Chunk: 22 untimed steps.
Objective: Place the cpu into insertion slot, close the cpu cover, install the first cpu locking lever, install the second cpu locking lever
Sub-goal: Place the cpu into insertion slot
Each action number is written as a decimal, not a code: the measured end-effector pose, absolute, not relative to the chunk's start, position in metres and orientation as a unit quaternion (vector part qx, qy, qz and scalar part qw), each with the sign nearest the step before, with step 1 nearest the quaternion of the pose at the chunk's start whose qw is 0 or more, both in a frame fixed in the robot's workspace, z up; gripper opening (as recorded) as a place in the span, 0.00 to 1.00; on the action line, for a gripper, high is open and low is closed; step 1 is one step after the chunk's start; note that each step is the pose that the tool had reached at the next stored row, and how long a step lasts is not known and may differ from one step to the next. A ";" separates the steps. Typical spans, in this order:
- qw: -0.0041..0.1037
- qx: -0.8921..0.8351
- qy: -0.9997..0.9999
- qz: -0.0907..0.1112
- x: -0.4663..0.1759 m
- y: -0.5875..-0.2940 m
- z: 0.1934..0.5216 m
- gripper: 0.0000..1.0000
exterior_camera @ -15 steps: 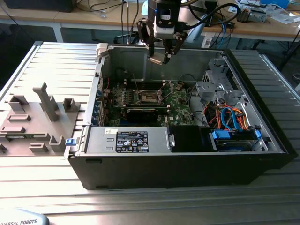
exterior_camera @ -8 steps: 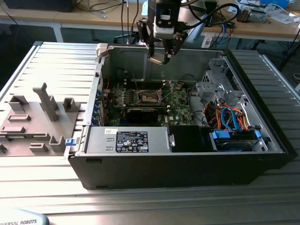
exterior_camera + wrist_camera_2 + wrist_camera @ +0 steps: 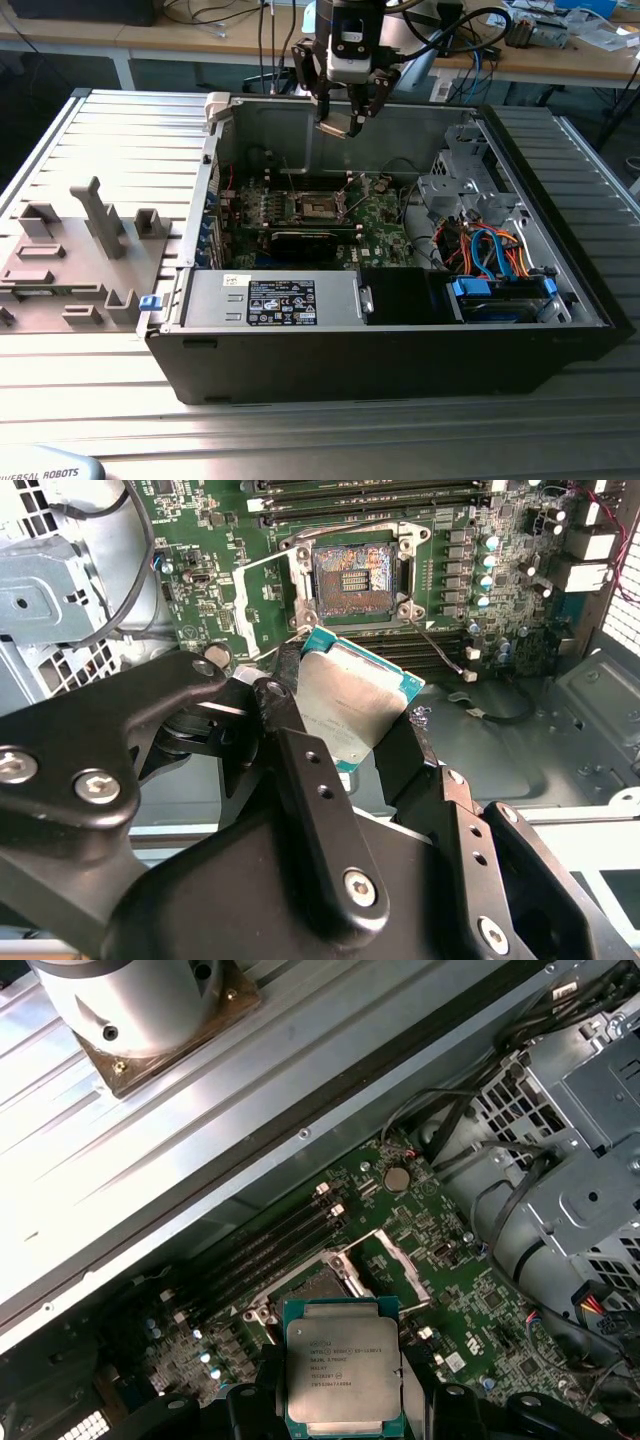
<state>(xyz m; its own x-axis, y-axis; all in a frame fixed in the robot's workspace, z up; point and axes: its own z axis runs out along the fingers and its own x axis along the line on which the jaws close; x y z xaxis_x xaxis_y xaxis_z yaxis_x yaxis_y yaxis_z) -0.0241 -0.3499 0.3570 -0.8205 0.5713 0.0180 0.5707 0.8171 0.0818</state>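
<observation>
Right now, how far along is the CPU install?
Nothing is seated yet. The fingers grip the cpu above the open computer case. The insertion slot sits empty, its cpu cover swung open. Seating, closing and locking all remain.

I see a ribbed grey metal table [image 3: 120, 130]. An open black PC case [image 3: 400, 350] lies on its side across the middle. Just beside it, on the exterior view's left, sits a grey fixture plate [image 3: 60, 270] with upright blocks. In the first wrist view the arm's base [image 3: 140, 1010] stands on the table, beyond the case.
</observation>
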 end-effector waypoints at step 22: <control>0.004 0.310 0.950 0.042 -0.024 -0.350 0.357 0.54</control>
